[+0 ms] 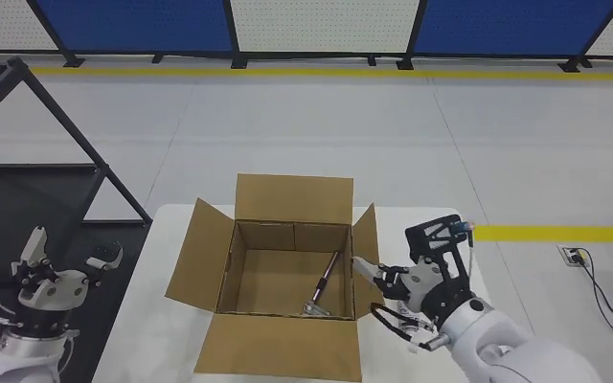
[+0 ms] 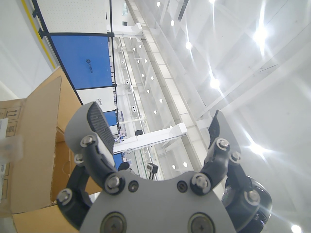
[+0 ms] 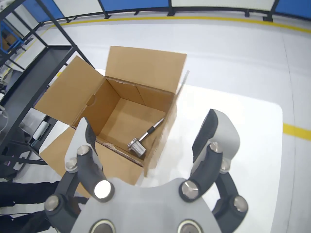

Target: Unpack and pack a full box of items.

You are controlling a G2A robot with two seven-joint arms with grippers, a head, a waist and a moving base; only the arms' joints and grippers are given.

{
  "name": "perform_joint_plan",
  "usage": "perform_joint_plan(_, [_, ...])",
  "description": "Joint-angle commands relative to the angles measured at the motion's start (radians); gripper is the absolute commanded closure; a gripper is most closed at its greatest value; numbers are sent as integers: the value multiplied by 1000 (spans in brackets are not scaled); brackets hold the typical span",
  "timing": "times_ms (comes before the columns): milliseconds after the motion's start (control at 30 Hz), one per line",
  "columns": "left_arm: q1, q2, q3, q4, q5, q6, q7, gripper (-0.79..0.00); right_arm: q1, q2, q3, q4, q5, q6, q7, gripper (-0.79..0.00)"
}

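Between the right hand (image 3: 148, 120) and the mouth of the box (image 3: 145, 69) stands a raised flap (image 1: 364, 235). Inside, a shaft (image 3: 148, 131) lies along the hand's side; the box floor beyond it offers room.

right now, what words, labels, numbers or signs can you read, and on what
White partition panel: dark brand wordmark, not quoted here.
Blue partition panel: small logo and wordmark, not quoted here.
Cardboard box, outer wall: handling symbols with upward arrows, no words.
White label on that wall: too blurred to read.
White panel in the right wrist view: mark too small to read.
No readable numbers.
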Motion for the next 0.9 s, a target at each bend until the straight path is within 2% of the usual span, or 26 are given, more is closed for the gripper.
perform_joint_plan(0, [10,0,7,1,11,-10,-7,-785,97,-9,-121,0,-63,38,80,-785])
perform_joint_plan(67, [21,-1,13,0,11,-21,-14,-785,174,-20,-217,30,-118,86,145,-785])
perform_joint_plan(200, [45,-2,6,-3,3,-44,-32,-785,348,-59,-388,181,-190,195,222,-785])
perform_joint_plan(300, [61,-2,-7,-4,-15,-61,-47,-785,463,-91,-466,314,-230,276,269,-785])
perform_joint_plan(367, [71,-2,-17,-5,-29,-74,-59,-785,508,-114,-493,403,-214,300,260,-785])
perform_joint_plan(500, [90,-3,-39,-6,-69,-92,-93,-785,550,-159,-495,565,-158,326,234,-785])
perform_joint_plan(700, [100,-2,-66,1,-119,-90,-131,-785,551,-222,-478,782,-136,385,175,-785])
perform_joint_plan(867, [101,-2,-68,2,-121,-90,-133,-785,552,-228,-476,801,-139,383,177,-785])
